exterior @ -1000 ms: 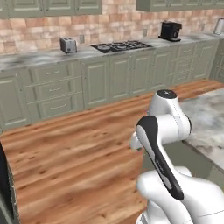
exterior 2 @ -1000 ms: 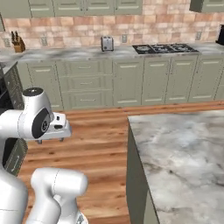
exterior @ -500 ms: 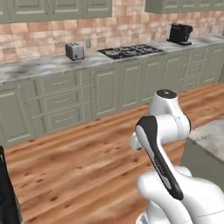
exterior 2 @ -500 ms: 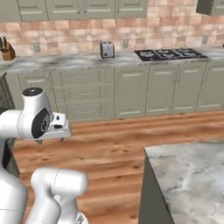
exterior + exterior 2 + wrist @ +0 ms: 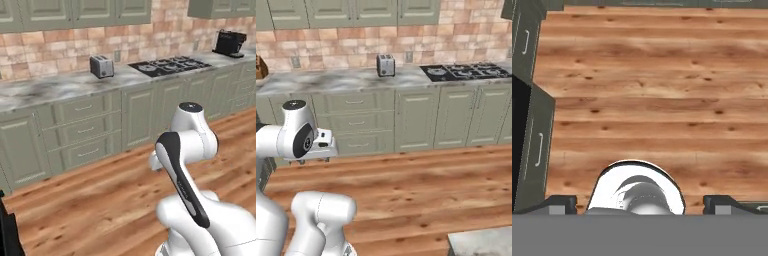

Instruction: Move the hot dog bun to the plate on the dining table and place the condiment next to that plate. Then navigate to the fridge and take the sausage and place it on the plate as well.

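Warm orange-brown wooden plank floor (image 5: 95, 210) with darker knots and grain streaks. Sage-green panelled base cabinets (image 5: 416, 117) with pale metal handles; matching sage-green wall cabinets (image 5: 75, 12) above. Grey-white veined marble counter (image 5: 55, 90). Backsplash of mottled pink, tan and terracotta brick (image 5: 346, 42). Silver-grey boxy toaster (image 5: 101, 66); black gas hob (image 5: 170, 65); black coffee machine (image 5: 229, 43) far right. Grey-white marble island corner (image 5: 481, 244) near right. White robot arm (image 5: 192, 165) with black joint bands.

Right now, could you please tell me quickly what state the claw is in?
Claw: open, jaws spread wide, holding nothing, pointing down at the wooden floor.
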